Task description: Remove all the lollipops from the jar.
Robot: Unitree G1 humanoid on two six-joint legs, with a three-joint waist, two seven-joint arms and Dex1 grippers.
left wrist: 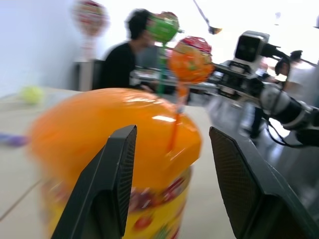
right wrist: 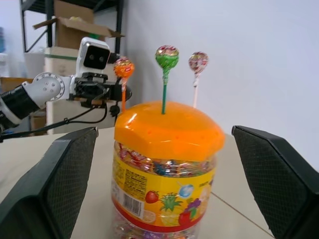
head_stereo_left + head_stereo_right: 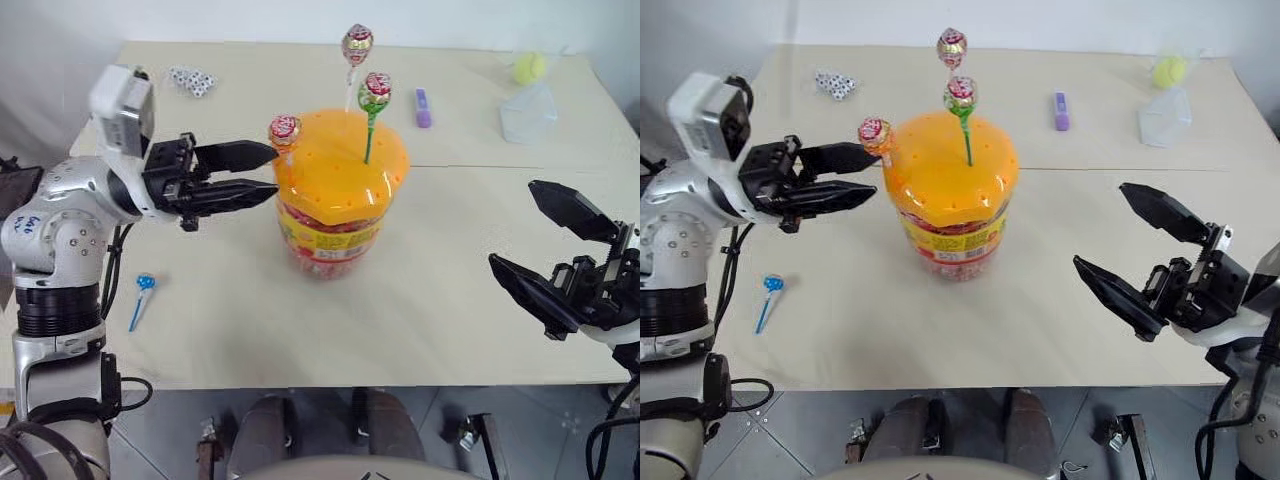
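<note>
Lollipops: three stand in the jar lid at table centre — red, green, pink. One blue lollipop lies on the table, apparently removed. Left gripper is part-open beside the red one, holding nothing. Right gripper is wide open, empty.

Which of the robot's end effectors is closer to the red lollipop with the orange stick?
Left. The left end effector sits right beside the red lollipop in the jar; the right end effector hangs far off.

orange-lidded jar, green lollipop, blue lollipop, purple marker
</note>
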